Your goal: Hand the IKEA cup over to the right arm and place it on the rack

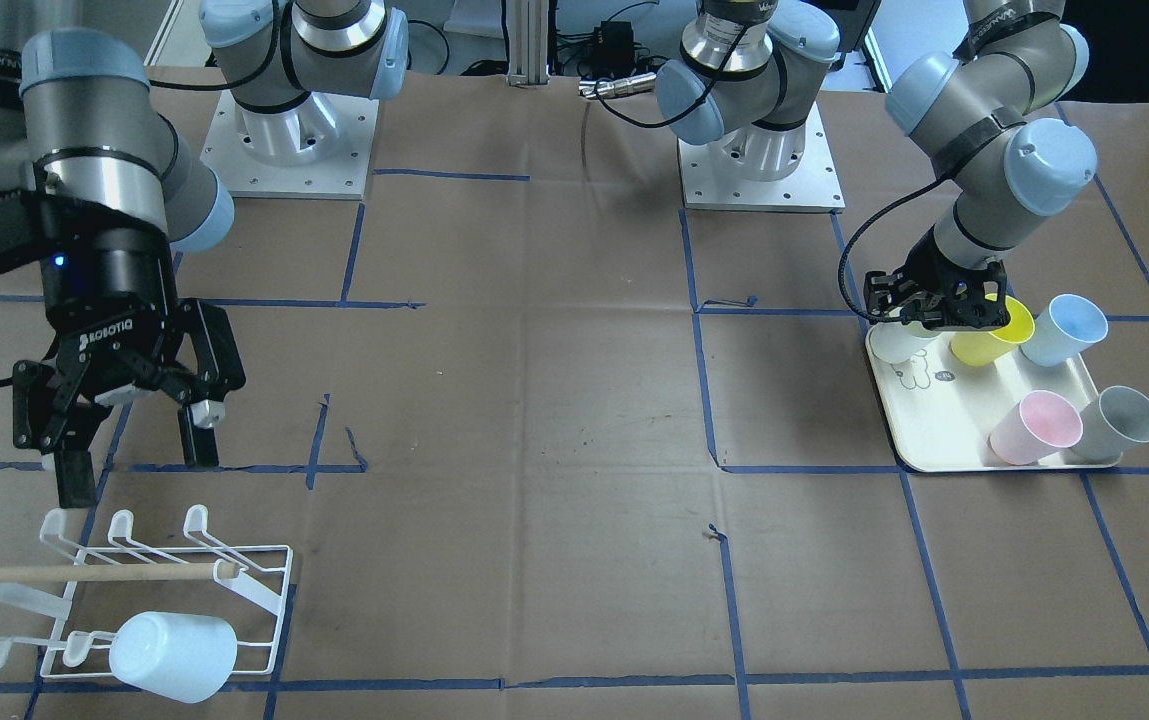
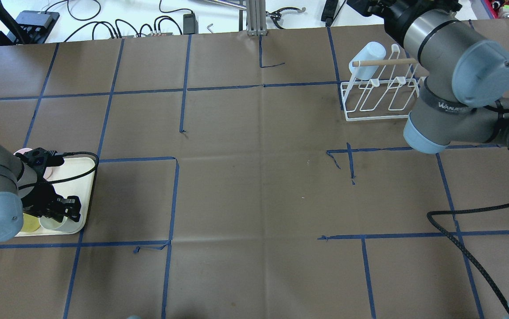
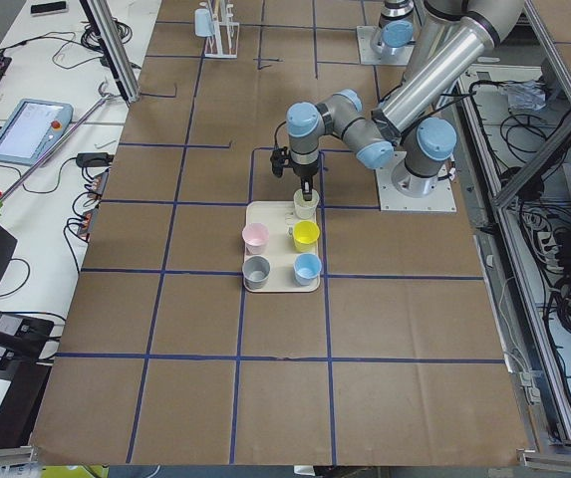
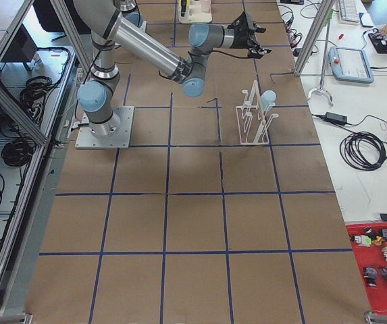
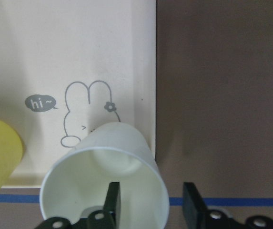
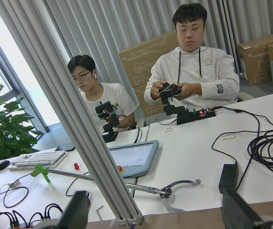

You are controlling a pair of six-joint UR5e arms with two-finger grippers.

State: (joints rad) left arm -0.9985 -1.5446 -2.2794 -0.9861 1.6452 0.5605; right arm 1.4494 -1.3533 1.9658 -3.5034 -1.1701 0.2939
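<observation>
White wire rack (image 1: 149,560) with a wooden dowel (image 1: 84,574) stands nearest the front-facing camera, at the table's near left, one pale blue cup (image 1: 174,655) already hung on a prong. Just beyond it the right gripper (image 1: 134,468) hovers above the table, jaws spread wide and holding nothing. Farther back on the right, the left gripper (image 5: 153,195) reaches down over a cream tray (image 1: 944,430). Its fingers are apart and straddle the wall of an off-white cup (image 5: 79,191), one finger inside the mouth and one outside, not yet closed on it. That cup stands mouth-up at the tray's corner, unlifted, beside a yellow cup (image 1: 994,335), with blue (image 1: 1064,328), pink (image 1: 1034,428) and grey (image 1: 1122,422) cups nearby. By these views this cup's run has barely begun: the grasp, lift, hand-over and hanging all remain. Creased brown paper (image 1: 554,400) gridded with blue tape (image 1: 699,330) covers the table. Beyond its edge, two operators (image 6: 193,76) sit at white desks handling controllers.
</observation>
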